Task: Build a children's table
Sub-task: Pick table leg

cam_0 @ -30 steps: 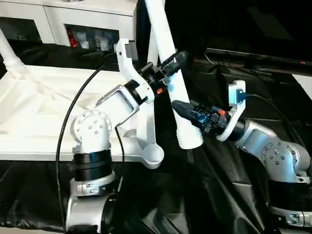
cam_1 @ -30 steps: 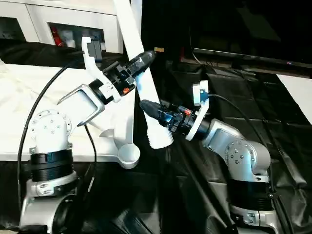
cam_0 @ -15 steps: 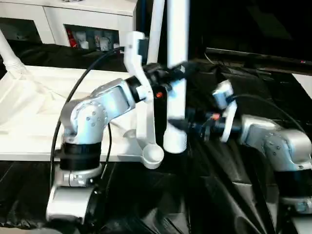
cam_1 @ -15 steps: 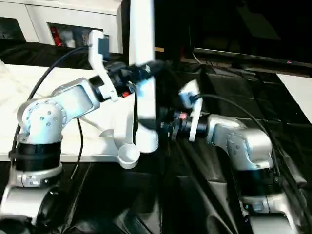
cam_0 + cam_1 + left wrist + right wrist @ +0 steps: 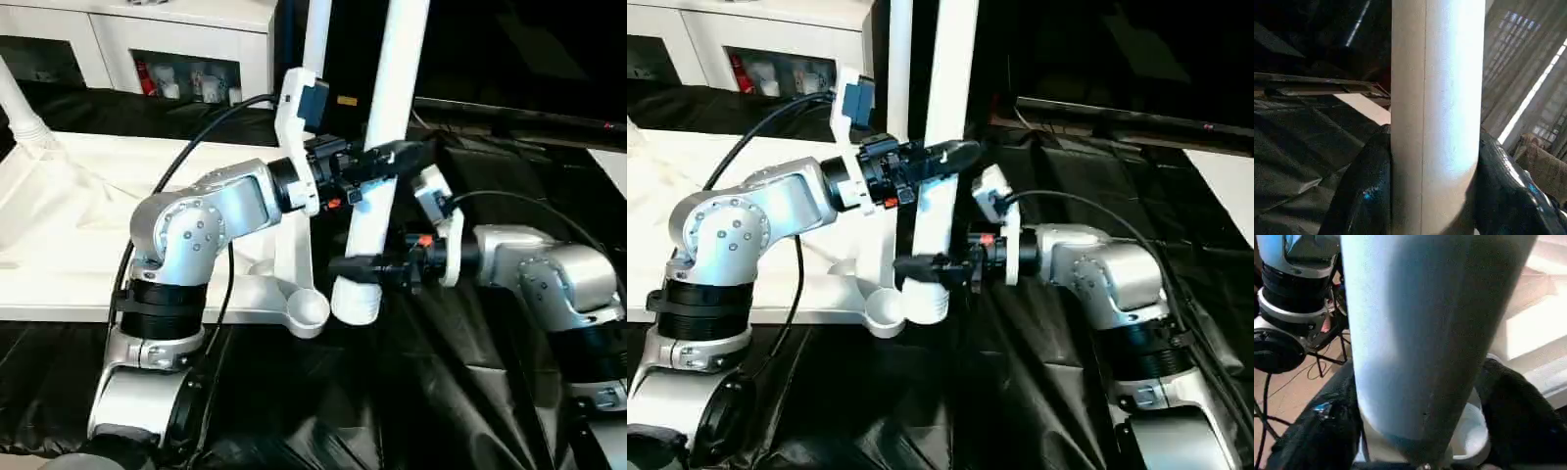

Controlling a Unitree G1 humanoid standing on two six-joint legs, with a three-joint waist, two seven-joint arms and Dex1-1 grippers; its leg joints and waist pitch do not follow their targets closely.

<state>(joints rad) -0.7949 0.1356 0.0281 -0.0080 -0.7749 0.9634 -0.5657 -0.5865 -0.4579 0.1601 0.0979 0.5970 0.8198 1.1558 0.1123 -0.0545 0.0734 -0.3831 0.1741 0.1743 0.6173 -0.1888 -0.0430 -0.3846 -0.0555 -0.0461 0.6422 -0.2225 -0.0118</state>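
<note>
The left gripper (image 5: 392, 160) is clenched around the white tube leg (image 5: 384, 147), which stands nearly upright. The right gripper (image 5: 355, 266) has its fingers on both sides of the leg's lower end; whether they press it, I cannot tell. The lower end hangs just beside the round corner socket (image 5: 310, 311) of the white tabletop (image 5: 69, 225), at its near corner.

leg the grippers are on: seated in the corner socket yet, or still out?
Out. The tube leg stands near upright with its lower end beside the empty corner socket, not in it. Left gripper grips it higher up; right gripper straddles the lower end.
</note>
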